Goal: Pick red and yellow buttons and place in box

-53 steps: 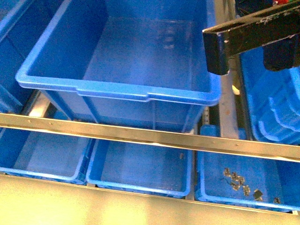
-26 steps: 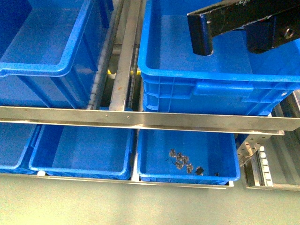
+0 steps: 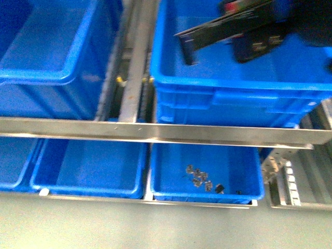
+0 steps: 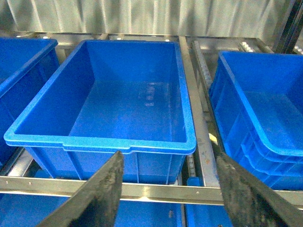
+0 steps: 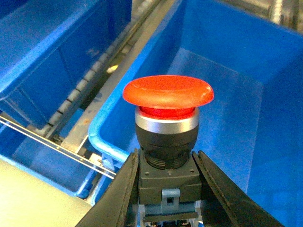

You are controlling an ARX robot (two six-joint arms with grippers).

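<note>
The right tool [image 5: 165, 157] clamps the red button [image 5: 168, 94] by its body; the left tool [image 4: 169, 157] gapes empty toward the box [image 4: 94, 143].

Front view: motion-smeared throughout; my right pincer [image 3: 218, 49], upper right of the frame, is a dark blur, and the steel rail [image 3: 155, 132] across the middle glares pale. Left wrist view: sharp, evenly lit, soft sheen on the box [image 4: 128, 113] floor; my left pincer [image 4: 169, 161] looms near and soft-edged. Right wrist view: red button [image 5: 168, 92] crisp, glossy; background defocused.
</note>
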